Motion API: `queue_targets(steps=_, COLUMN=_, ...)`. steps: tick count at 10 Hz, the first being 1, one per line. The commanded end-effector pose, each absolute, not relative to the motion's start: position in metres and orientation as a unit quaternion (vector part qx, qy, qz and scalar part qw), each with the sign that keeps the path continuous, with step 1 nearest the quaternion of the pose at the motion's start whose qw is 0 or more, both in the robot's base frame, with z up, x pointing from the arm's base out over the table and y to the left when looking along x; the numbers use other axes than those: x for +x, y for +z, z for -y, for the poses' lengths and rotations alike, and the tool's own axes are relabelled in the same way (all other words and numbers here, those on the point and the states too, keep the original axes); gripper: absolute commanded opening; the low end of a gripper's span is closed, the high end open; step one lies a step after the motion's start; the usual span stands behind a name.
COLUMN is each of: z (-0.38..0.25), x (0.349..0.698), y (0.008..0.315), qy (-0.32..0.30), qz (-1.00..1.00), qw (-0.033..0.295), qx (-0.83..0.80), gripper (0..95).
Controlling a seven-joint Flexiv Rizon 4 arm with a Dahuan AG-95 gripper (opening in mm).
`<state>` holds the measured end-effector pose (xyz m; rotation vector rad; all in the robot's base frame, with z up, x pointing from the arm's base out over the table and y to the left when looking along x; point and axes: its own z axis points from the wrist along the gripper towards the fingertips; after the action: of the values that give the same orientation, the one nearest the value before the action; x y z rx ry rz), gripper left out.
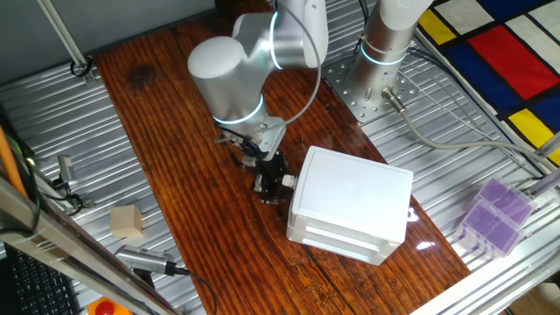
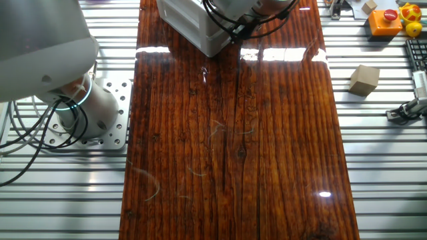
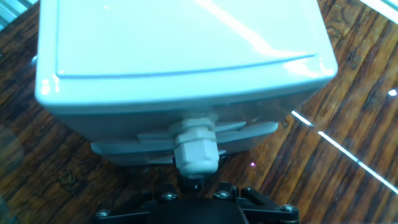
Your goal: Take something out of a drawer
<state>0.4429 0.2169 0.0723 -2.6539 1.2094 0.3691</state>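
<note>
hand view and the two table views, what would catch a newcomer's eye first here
The white two-drawer box stands on the dark wooden table, with the arm's gripper right at its front. In the hand view, the small round pale knob fills the middle just ahead of the fingers, and the upper drawer looks barely pulled out. A tan wooden cube sits apart on the metal surround.

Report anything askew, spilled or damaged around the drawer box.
Nothing looks spilled or broken. The white drawer box sits at an angle to the wooden board's edges. The gripper is at the upper drawer's knob; the drawer is barely open.
</note>
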Motion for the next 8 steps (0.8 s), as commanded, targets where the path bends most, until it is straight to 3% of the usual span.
queue_targets(steps=1, z=-0.2162, x=0.4418, y=0.0715, qy=0.123, qz=-0.408, qw=0.101, qx=-0.899, gripper=19.0)
queue_targets(steps=2, z=-0.2161, x=0.4413, y=0.0712, qy=0.123, qz=-0.408, qw=0.102, qx=-0.899, gripper=19.0)
queue_targets(steps=3, z=-0.2161, x=0.4413, y=0.0711, qy=0.124, qz=-0.409, qw=0.103, qx=-0.898, gripper=0.0)
queue_targets(steps=8, z=-0.2158, x=0.4414, y=0.0708, qy=0.122, qz=-0.406, qw=0.102, qx=-0.900, gripper=0.0)
